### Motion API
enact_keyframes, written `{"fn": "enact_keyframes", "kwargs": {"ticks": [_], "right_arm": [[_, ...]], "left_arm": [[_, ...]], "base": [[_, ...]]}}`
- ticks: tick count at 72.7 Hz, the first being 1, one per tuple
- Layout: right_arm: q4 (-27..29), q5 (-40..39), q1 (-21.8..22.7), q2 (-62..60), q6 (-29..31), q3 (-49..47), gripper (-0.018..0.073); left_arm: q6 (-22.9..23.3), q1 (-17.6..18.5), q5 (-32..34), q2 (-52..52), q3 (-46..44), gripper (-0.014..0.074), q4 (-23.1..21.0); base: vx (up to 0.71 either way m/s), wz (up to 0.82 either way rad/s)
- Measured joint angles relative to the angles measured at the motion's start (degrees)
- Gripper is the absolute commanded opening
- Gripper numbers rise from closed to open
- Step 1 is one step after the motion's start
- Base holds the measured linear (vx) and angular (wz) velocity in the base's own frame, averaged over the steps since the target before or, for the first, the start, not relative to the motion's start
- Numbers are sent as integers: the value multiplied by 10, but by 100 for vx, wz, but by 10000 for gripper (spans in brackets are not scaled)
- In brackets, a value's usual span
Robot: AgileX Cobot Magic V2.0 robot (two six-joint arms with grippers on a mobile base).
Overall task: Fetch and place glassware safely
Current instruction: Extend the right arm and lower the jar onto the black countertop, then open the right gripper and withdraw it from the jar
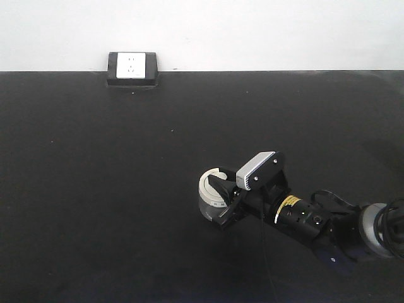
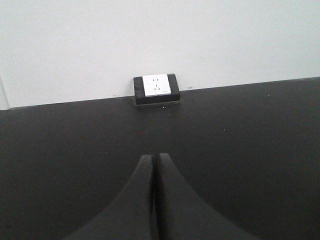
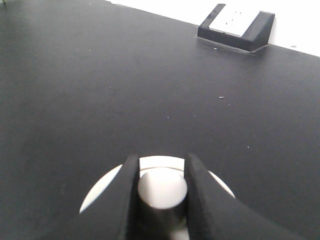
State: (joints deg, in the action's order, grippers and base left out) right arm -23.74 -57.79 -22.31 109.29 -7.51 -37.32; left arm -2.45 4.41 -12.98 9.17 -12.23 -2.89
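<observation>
Two pincers | right pincer (image 3: 160, 167) closed around lid knob (image 3: 162, 190) of glass jar (image 1: 206, 192), lower centre of front view, standing on bench (image 1: 95, 189) | left pincer (image 2: 154, 160) shut, empty | grasp apparently made; lifting and safe placing remain.

The table (image 1: 95, 189) is matt black, faintly speckled. The jar (image 1: 206, 210) is clear glass, its lid (image 3: 102, 192) smooth cream with a satin knob (image 3: 162, 189). The socket (image 1: 132, 65) has a glossy white plastic face.
</observation>
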Motion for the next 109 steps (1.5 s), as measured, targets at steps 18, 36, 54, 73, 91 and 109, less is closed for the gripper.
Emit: {"fn": "enact_keyframes", "kwargs": {"ticks": [18, 36, 54, 73, 91, 109], "right_arm": [[4, -34, 0, 21, -2, -4, 127], [4, -48, 0, 24, -64, -5, 367], [-2, -3, 0, -58, -115, -5, 514], [-8, 110, 0, -243, -136, 26, 509], [-6, 329, 0, -470, -154, 43, 509], [0, 595, 0, -636, -160, 46, 509]], "left_arm": [[0, 0, 0, 0, 0, -7, 0], [0, 0, 0, 0, 0, -7, 0], [0, 0, 0, 0, 0, -7, 0], [0, 0, 0, 0, 0, -7, 0], [0, 0, 0, 0, 0, -7, 0], [0, 0, 0, 0, 0, -7, 0]], "base": [[0, 0], [0, 0], [0, 0], [0, 0], [0, 0], [0, 0]]}}
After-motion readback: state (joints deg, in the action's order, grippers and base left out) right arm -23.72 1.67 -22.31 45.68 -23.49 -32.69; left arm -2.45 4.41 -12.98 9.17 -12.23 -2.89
